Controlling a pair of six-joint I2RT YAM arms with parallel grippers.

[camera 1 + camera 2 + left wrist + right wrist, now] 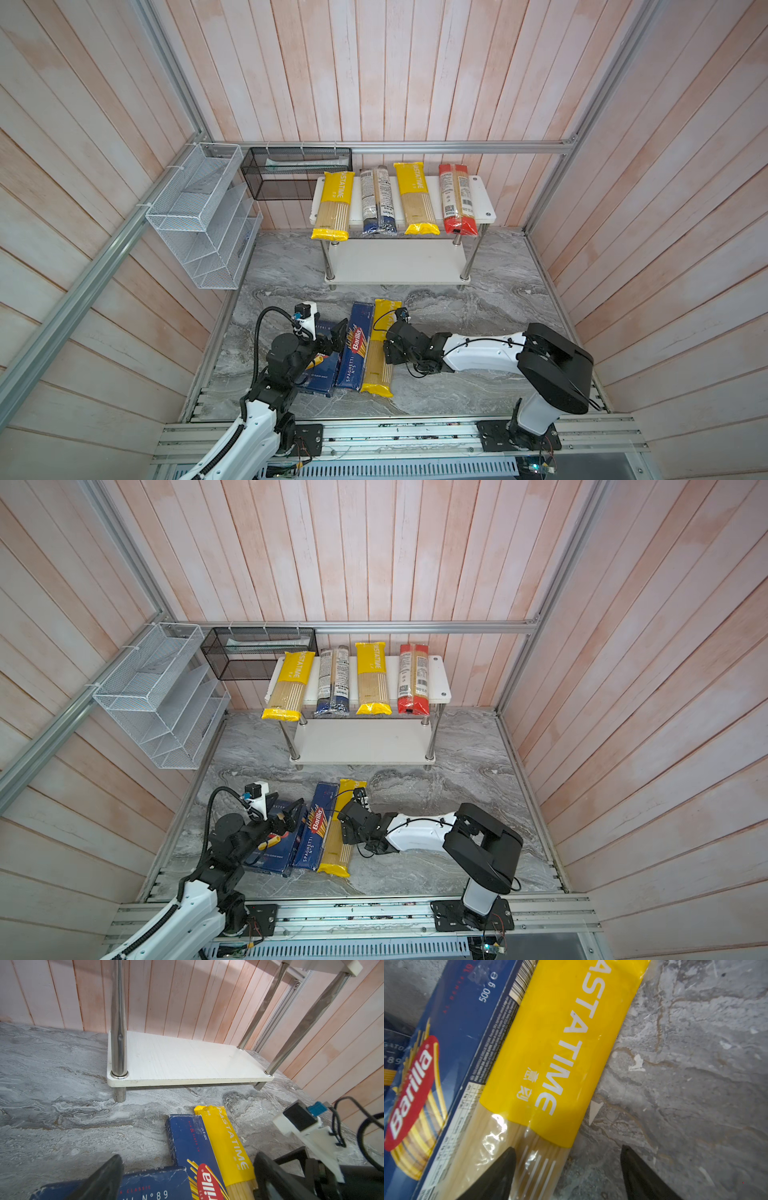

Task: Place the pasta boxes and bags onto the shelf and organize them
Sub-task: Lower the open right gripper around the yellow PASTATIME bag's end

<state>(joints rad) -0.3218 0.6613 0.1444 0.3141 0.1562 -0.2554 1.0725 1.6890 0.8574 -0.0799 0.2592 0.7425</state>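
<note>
The shelf (pixel 484 199) stands at the back, its lower board (pixel 187 1059) bare. Across its top lie two yellow bags (pixel 332 203) (pixel 415 199), a dark-blue-ended bag (pixel 377 201) and a red-ended bag (pixel 457 199). On the marble, side by side, lie the wide Barilla box (pixel 320 374), the narrow spaghetti box (pixel 353 349) and a third yellow bag (pixel 380 349). My left gripper (pixel 188 1159) hovers open over the two boxes' far ends. My right gripper (pixel 566 1148) is open astride the yellow bag's outer edge, one finger over the clear plastic and one over the marble.
A white wire rack (pixel 199 216) hangs on the left wall and a black mesh basket (pixel 291 174) sits beside the shelf's left end. Aluminium rails (pixel 395 432) carry both arm bases along the front. Grey marble (pixel 498 299) lies between shelf and packages.
</note>
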